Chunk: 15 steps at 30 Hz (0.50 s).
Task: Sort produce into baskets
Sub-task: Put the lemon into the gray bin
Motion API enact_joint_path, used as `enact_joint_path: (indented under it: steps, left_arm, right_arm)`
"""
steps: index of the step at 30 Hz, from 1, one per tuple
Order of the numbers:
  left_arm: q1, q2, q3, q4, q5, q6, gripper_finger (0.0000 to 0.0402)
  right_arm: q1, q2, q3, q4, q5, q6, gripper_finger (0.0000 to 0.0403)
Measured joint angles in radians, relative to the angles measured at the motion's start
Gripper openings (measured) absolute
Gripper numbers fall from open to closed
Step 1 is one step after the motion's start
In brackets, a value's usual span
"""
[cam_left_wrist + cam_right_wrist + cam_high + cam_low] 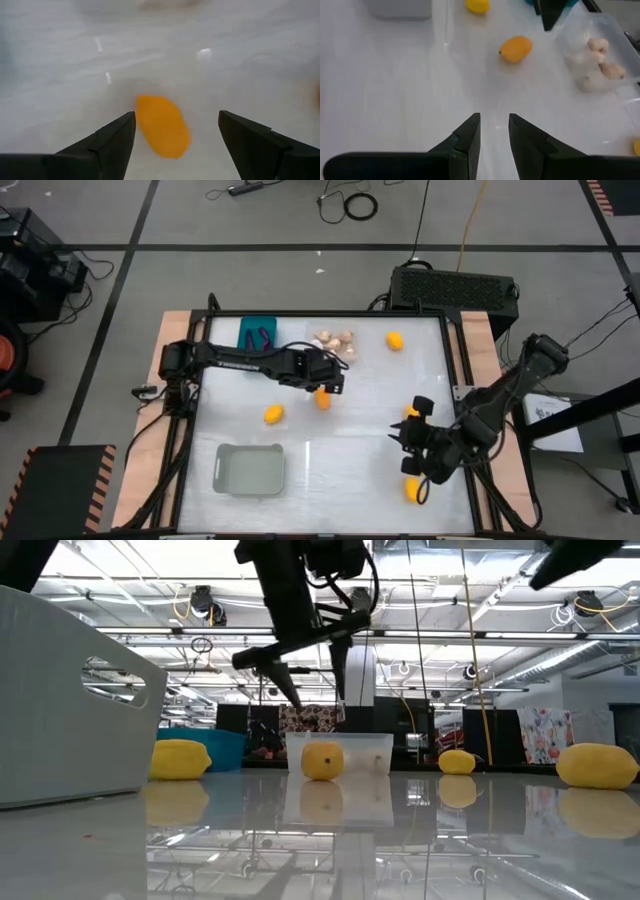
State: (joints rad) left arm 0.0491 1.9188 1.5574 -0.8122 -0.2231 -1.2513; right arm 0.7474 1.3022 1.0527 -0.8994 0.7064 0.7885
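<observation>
Tabletop (350,470): glossy white sheet w/ wooden edge strips, mirroring ceiling lights in the low view. Room behind: open workshop, grey floor w/ black tape lines, cables, a black box (455,287) at the far table edge, ceiling strip lights and patterned cloths at the back.

Left gripper (327,383) hangs over the table centre, fingers spread wide, nothing between them; directly under it lies a yellow-orange oval toy fruit (162,125), on the surface between the two fingers as the left wrist view shows. Right gripper (408,442) is raised near the right edge, fingers (469,134) almost together w/ a narrow gap, holding nothing.

Other yellow ovals: one (273,414) left of centre, one (395,340) far right, two (412,490) near right gripper. Teal plastic bin (259,332) at the far side holds dark purple eggplant pieces. Clear see-through bin (600,50) beside it holds pale garlic-like bulbs (335,342). Pale grey rounded bin (250,469) sits near-left.
</observation>
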Motion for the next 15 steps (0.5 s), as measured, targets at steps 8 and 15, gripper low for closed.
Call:
enact_joint_path:
  steps: [8,15]
  left_arm:
    - [-0.002,0.07,0.0,0.045,-0.006,-0.043,0.029]
    - [-0.01,0.138,0.0,0.062,-0.001,-0.044,0.029]
  right_arm:
    - [0.04,0.0,0.0,-0.094,0.033,0.052,0.0093]
    - [0.036,0.0,0.0,-0.093,0.072,-0.004,0.0093]
